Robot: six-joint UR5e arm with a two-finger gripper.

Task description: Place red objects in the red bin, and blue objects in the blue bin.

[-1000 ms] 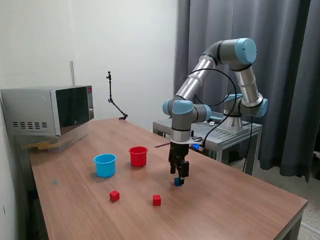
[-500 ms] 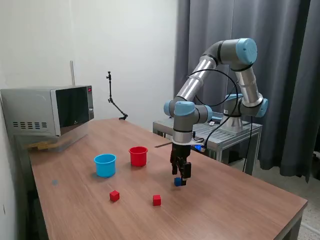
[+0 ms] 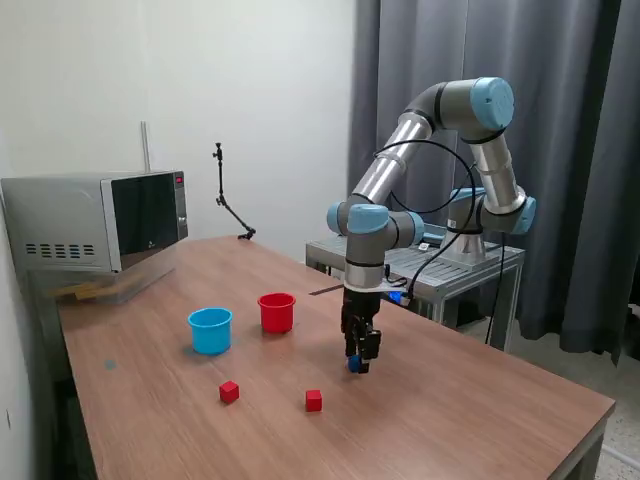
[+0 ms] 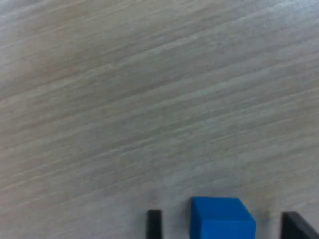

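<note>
**Blue cube between the fingers, resting on the table**

Nearest to me on the wooden table [image 3: 470, 400] are two red cubes, one [image 3: 229, 391] toward the exterior view's left and the other [image 3: 314, 400] closer to the arm. Just behind that second one my gripper [image 3: 358, 362] points straight down with a dark blue cube [image 4: 222, 218] at its tips. On the wrist cam the fingers [image 4: 154, 223] sit either side of the cube with a sliver of gap showing, so I honestly can't tell if they're clamped or only bracketing it. Further back are the light blue cup [image 3: 210, 330] and, beside it, the red cup [image 3: 277, 312], both upright. Farthest off, a microwave [image 3: 100, 220] sits at the table's back corner.
</note>
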